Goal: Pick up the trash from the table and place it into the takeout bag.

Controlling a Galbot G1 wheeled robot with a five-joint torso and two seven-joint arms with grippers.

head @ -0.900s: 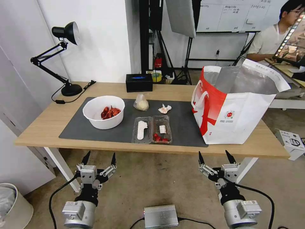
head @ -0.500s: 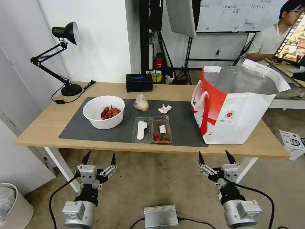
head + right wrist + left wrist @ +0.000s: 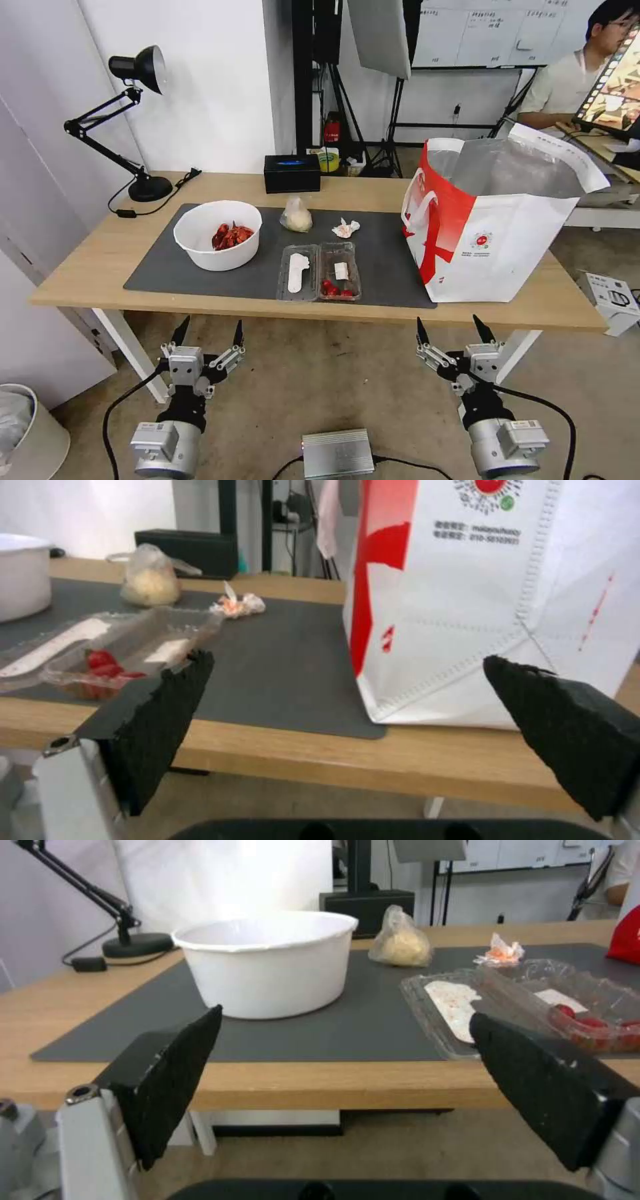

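On the table point(image 3: 93, 263) lies a dark grey mat with the trash. A white bowl point(image 3: 217, 235) of red shells sits at its left. A small clear knotted bag point(image 3: 297, 215) and a crumpled white tissue point(image 3: 345, 228) lie behind an open clear clamshell box point(image 3: 319, 271) holding red bits. The takeout bag point(image 3: 493, 227) stands open at the right end, foil lining showing. My left gripper point(image 3: 207, 331) and right gripper point(image 3: 455, 329) hang open in front of the table's front edge, both empty. The bowl point(image 3: 267, 967), clamshell point(image 3: 527, 1005) and takeout bag point(image 3: 493, 600) face the wrist cameras.
A black box point(image 3: 292, 173) and a black desk lamp point(image 3: 137, 127) stand at the back of the table. A grey bin point(image 3: 27, 427) sits on the floor at the left, a small silver box point(image 3: 337, 453) between my arms. Stands and a person are behind.
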